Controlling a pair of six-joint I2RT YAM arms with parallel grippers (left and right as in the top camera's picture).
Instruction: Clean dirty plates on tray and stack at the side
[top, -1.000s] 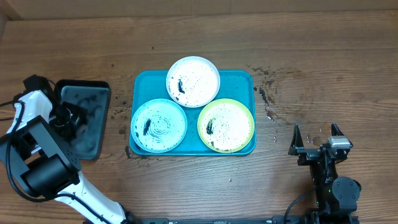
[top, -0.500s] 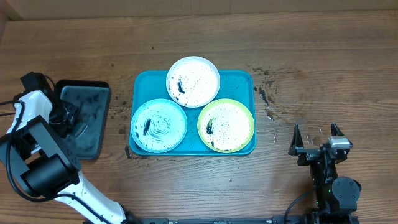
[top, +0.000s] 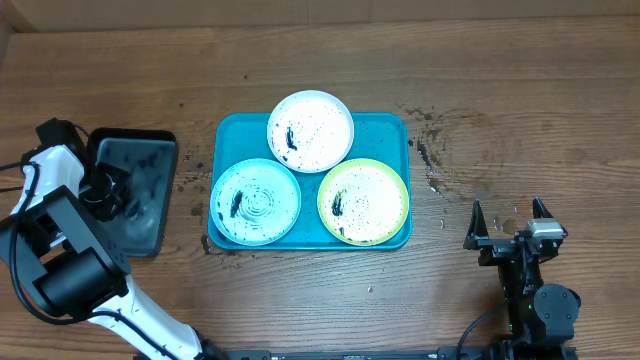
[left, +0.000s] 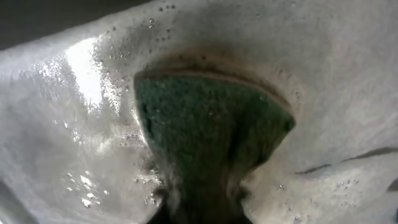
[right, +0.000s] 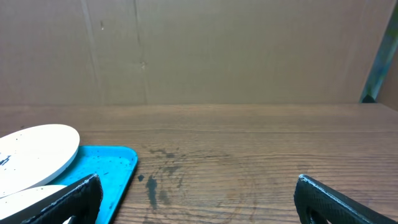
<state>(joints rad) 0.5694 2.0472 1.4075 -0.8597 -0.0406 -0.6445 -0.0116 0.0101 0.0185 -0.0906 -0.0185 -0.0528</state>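
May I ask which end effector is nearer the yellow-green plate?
Right. The right end effector is just right of the yellow-green plate; the left end effector is across the turquoise tray, in the black tray, gripping a sponge.

Robot lab bench: stained wooden table (top: 520, 80), plain cardboard backdrop (right: 217, 50).

Your overhead camera looked straight down at the whole table (top: 520, 80). Left wrist sat right against a green sponge (left: 211, 137); right wrist looked low across the wood, sharing the tray (right: 115, 163) corner with overhead.
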